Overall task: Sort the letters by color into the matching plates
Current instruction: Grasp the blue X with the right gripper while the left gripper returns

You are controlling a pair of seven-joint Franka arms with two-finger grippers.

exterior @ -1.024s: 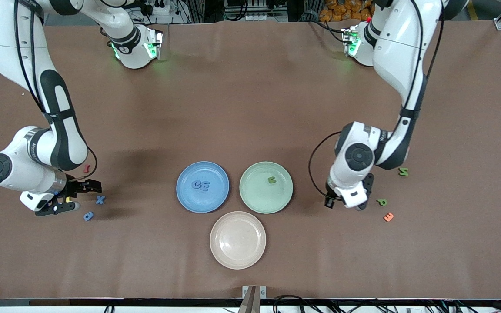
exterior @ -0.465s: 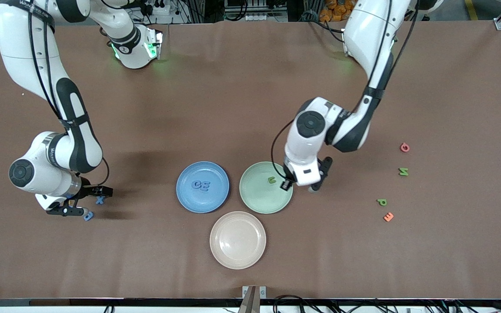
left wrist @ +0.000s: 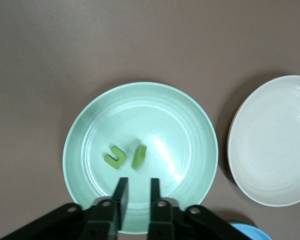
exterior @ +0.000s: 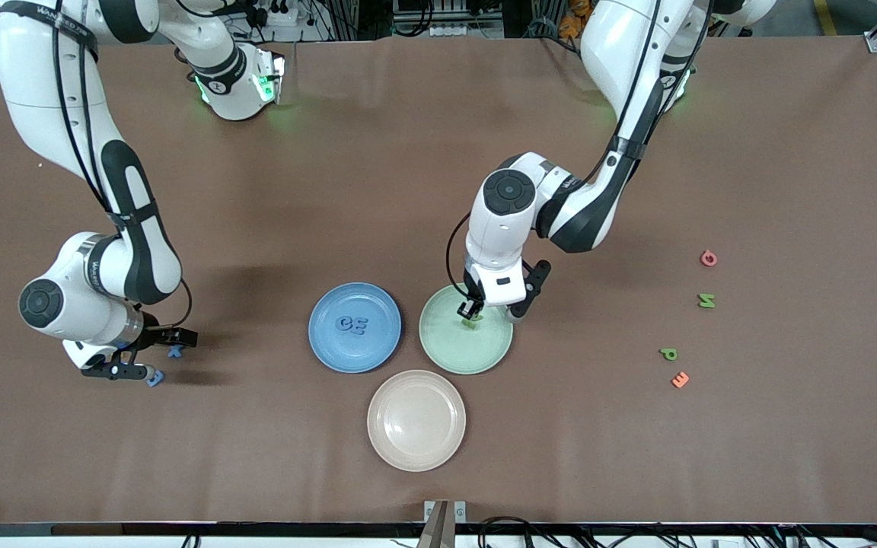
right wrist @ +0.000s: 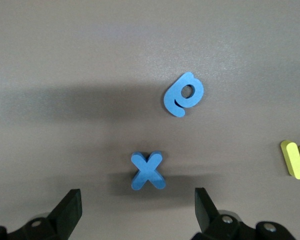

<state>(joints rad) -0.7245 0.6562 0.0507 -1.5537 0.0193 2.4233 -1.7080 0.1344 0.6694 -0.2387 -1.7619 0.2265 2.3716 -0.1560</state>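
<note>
The pale green plate [exterior: 446,358] holds two green letters [left wrist: 115,157], one of them on its edge [left wrist: 139,156]. My left gripper [exterior: 493,308] hangs over this plate, its fingers [left wrist: 121,192] narrowly apart and empty, just short of the letters. The blue plate [exterior: 332,358] holds two blue letters [exterior: 351,325]. My right gripper [exterior: 153,355] is wide open low over a blue X [right wrist: 148,171], which lies between and just ahead of its fingertips. A second blue letter [right wrist: 184,94] lies close by [exterior: 154,378]. Two green letters [exterior: 706,301] [exterior: 668,354] lie toward the left arm's end.
A beige-pink plate [exterior: 416,420] sits nearer the front camera than the other two plates. An orange letter [exterior: 680,379] and a red letter [exterior: 708,258] lie near the loose green ones. A yellow letter [right wrist: 296,159] lies beside the blue X.
My left gripper moved from the green plate's rim to over its middle, and a second green letter now lies in the plate. My right gripper has barely shifted over the blue X.
</note>
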